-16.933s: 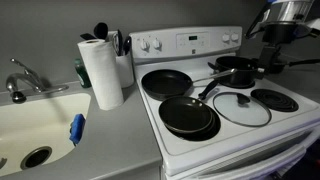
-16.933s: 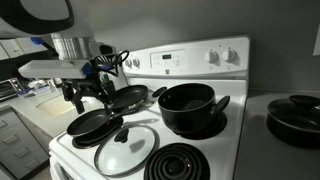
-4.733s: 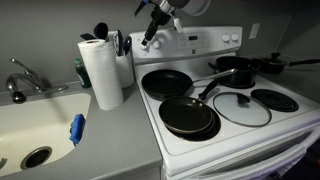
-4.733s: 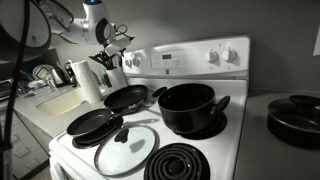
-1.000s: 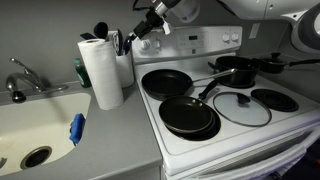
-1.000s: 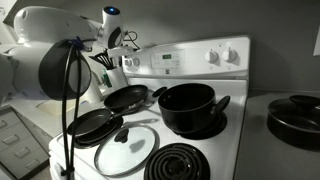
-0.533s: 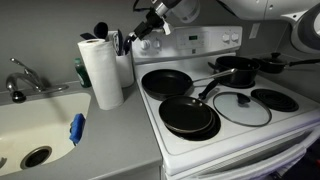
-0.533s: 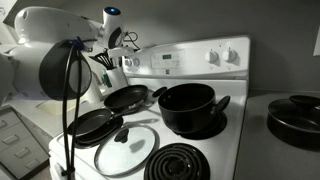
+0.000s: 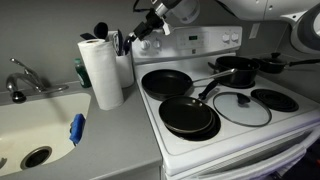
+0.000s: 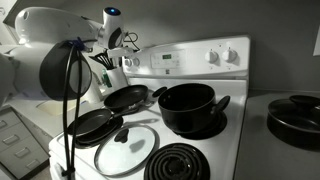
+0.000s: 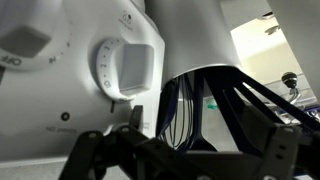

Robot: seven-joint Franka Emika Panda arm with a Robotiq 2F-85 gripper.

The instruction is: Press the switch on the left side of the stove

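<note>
The white stove has a raised back panel with small round white knobs; it also shows in an exterior view. My gripper is at the panel's left end, just above and left of the leftmost knobs, with its jaws open and empty. In an exterior view it hangs by the panel's left corner. In the wrist view a white knob fills the upper left, very close, and my gripper is a dark mass along the bottom. No separate switch can be made out.
A utensil holder and a paper towel roll stand just left of the gripper. Frying pans, a glass lid and a black pot sit on the burners. A sink lies far left.
</note>
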